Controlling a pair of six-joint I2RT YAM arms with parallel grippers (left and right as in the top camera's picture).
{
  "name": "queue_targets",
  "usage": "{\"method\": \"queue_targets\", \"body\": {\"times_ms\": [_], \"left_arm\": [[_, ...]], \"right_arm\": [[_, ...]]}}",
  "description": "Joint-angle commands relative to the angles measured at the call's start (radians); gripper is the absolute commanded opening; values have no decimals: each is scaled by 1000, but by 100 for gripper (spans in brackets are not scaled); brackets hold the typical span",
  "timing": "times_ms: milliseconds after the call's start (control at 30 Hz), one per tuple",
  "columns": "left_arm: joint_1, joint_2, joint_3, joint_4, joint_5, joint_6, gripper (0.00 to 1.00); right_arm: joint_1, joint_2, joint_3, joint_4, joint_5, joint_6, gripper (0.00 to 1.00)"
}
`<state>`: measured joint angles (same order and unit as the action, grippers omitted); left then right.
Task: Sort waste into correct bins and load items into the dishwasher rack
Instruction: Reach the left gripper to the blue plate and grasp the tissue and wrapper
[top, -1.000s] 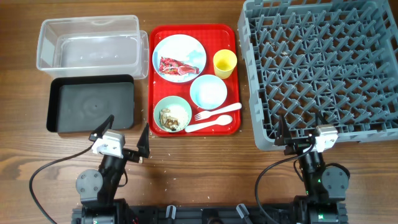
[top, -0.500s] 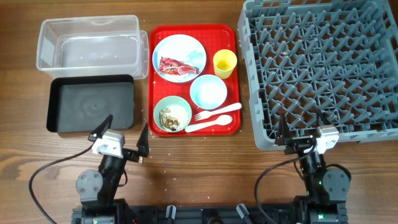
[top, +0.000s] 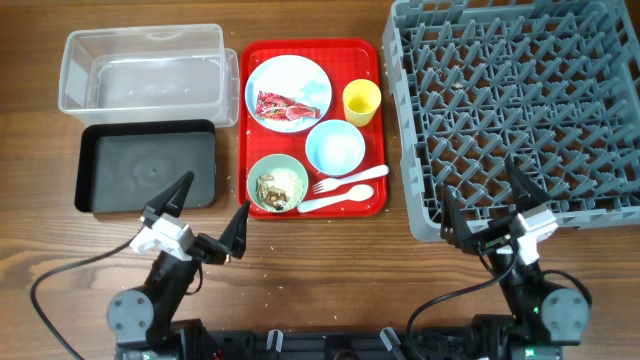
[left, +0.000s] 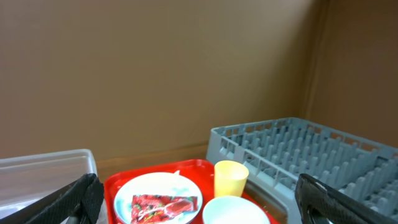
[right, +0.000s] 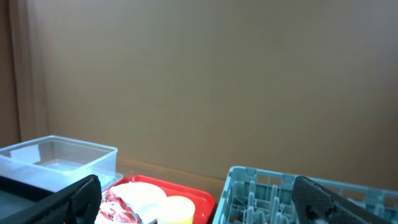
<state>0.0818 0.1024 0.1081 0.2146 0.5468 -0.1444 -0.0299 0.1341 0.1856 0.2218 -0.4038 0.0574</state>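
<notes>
A pale blue plate (top: 290, 78) holds the red snack wrapper (top: 282, 108) and what looks like white tissue (top: 312, 92). A yellow cup (top: 361, 100), an empty bowl (top: 335, 147), a bowl with brown food scraps (top: 278, 184), a white fork (top: 350, 178) and a spoon (top: 340, 198) share the red tray. The clear tub (top: 140, 65) and black tray (top: 145, 168) lie to the left, the grey rack (top: 520, 110) to the right. My left gripper (top: 208, 212) is open and empty near the red tray's front left corner. My right gripper (top: 487, 205) is open and empty at the rack's front edge.
The flat red tray (top: 310, 45) sits between the bins and the rack. The left wrist view shows the wrapper (left: 165, 205), cup (left: 230, 177) and rack (left: 298, 149). The right wrist view shows the clear tub (right: 56, 155) and rack (right: 280, 193). A brown wall stands behind.
Both arms have shifted. The two grippers now reach a little further toward the trays and the rack, and their fingers are still spread wide. Nothing on the table has moved.
</notes>
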Motion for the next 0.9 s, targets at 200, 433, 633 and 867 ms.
{"method": "queue_targets", "body": {"times_ms": [200,433,633,867], "left_arm": [[-47,505,346,0,71,-20,100],[-256,1089,850,-275,-26,129,100],[-321,1699,1601,-898,-160,250,100],[-320,2119,1971,-1116,-187,325,100]], "right_arm": [[-4,385,270,-79,-131,-29,100],[-4,615,491,-321,-159,-60,100],[-4,755,675,-616,-155,-184,100],[-4,819,676,-658,-163,-60,100]]}}
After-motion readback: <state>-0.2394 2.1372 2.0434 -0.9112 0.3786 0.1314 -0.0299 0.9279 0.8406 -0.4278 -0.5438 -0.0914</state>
